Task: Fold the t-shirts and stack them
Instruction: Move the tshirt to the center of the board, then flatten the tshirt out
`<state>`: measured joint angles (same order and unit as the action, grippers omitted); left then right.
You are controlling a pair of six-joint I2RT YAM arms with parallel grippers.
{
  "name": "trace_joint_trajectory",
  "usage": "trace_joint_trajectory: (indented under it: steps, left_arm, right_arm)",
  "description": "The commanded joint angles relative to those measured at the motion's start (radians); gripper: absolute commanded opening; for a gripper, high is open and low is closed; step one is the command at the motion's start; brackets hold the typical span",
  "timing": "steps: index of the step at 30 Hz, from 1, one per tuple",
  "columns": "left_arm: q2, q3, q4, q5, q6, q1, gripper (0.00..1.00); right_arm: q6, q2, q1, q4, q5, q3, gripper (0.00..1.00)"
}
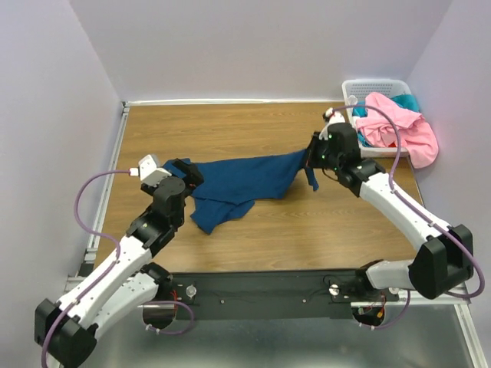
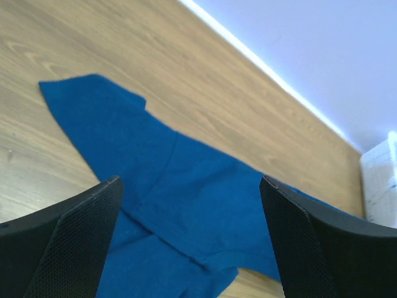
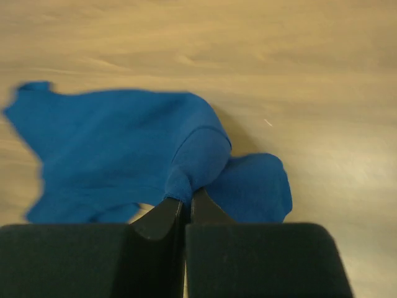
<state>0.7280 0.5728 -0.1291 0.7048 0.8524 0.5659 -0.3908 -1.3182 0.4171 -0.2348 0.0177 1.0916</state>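
A dark blue t-shirt (image 1: 245, 184) lies stretched across the middle of the wooden table. My right gripper (image 1: 313, 153) is shut on its right end, and the cloth (image 3: 192, 155) bunches between the closed fingers in the right wrist view. My left gripper (image 1: 188, 175) is open at the shirt's left end, and the cloth (image 2: 186, 198) lies between and below its spread fingers (image 2: 80, 242). A pink t-shirt (image 1: 403, 126) and a bit of a brighter teal one (image 1: 406, 100) sit in the basket.
A white slatted basket (image 1: 360, 88) stands at the far right corner of the table (image 1: 230, 126). Pink cloth hangs over its near rim. Grey walls close in the back and sides.
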Motion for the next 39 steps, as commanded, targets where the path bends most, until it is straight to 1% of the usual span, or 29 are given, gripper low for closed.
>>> trace_joint_trajectory:
  steps: [1,2,3,4,5,6,9,15,18,19,21,25,27,29,30,33,34,36,37,38,39]
  left_arm:
    - [0.131,-0.010,0.054,-0.047,0.031,-0.014,0.98]
    - [0.166,0.001,0.030,-0.071,0.043,-0.044,0.98]
    - [0.235,0.025,0.002,-0.091,0.046,-0.073,0.98]
    - [0.267,0.035,-0.009,-0.114,0.047,-0.102,0.98]
    - [0.325,0.041,-0.013,-0.166,0.048,-0.173,0.98]
    - [0.326,0.038,-0.007,-0.197,0.039,-0.210,0.98]
    - [0.431,0.021,0.072,-0.322,-0.018,-0.320,0.98]
    - [0.551,0.067,0.108,-0.376,-0.049,-0.345,0.98]
    - [0.640,0.093,0.105,-0.418,-0.058,-0.348,0.97]
    - [0.657,0.096,0.109,-0.435,-0.065,-0.348,0.92]
    - [0.686,0.104,0.118,-0.508,-0.091,-0.348,0.88]
    - [0.754,0.111,0.120,-0.513,-0.084,-0.348,0.88]
    - [0.786,0.117,0.117,-0.521,-0.076,-0.348,0.86]
    - [0.806,0.122,0.118,-0.524,-0.073,-0.348,0.79]
    - [0.815,0.125,0.118,-0.527,-0.073,-0.348,0.78]
    - [0.837,0.147,0.106,-0.512,-0.076,-0.347,0.67]
    - [0.838,0.147,0.108,-0.510,-0.073,-0.347,0.59]
    - [0.841,0.150,0.108,-0.502,-0.075,-0.347,0.50]
    - [0.847,0.154,0.108,-0.499,-0.081,-0.347,0.41]
    - [0.850,0.157,0.108,-0.496,-0.085,-0.347,0.37]
    - [0.853,0.160,0.108,-0.490,-0.087,-0.347,0.30]
  right_arm:
    - [-0.040,0.014,-0.005,0.032,-0.223,-0.097,0.08]
    - [-0.052,0.011,-0.005,0.035,-0.257,-0.137,0.08]
    - [-0.059,0.007,-0.005,0.035,-0.263,-0.151,0.08]
    - [-0.054,0.004,-0.005,0.035,-0.266,-0.160,0.08]
    - [-0.053,0.001,-0.003,0.035,-0.274,-0.177,0.07]
    - [-0.051,0.004,-0.004,0.035,-0.278,-0.183,0.07]
    - [-0.049,0.020,-0.004,0.035,-0.323,-0.203,0.07]
    - [-0.049,0.045,-0.005,0.035,-0.341,-0.226,0.07]
    - [-0.049,0.048,-0.006,0.035,-0.360,-0.242,0.07]
    - [-0.051,0.050,-0.006,0.035,-0.372,-0.246,0.07]
    - [-0.053,0.053,-0.005,0.035,-0.378,-0.251,0.07]
    - [-0.054,0.074,-0.006,0.035,-0.360,-0.260,0.07]
    - [-0.054,0.088,-0.005,0.035,-0.366,-0.265,0.07]
    - [-0.056,0.093,-0.006,0.035,-0.384,-0.268,0.07]
    - [-0.054,0.094,-0.005,0.035,-0.387,-0.268,0.07]
    - [-0.057,0.097,-0.006,0.035,-0.386,-0.268,0.07]
    - [-0.054,0.097,-0.005,0.035,-0.386,-0.268,0.07]
    - [-0.056,0.099,-0.006,0.035,-0.389,-0.265,0.07]
    - [-0.056,0.099,-0.005,0.035,-0.389,-0.265,0.07]
    - [-0.056,0.097,-0.006,0.035,-0.389,-0.266,0.07]
    - [-0.054,0.099,-0.005,0.035,-0.390,-0.266,0.07]
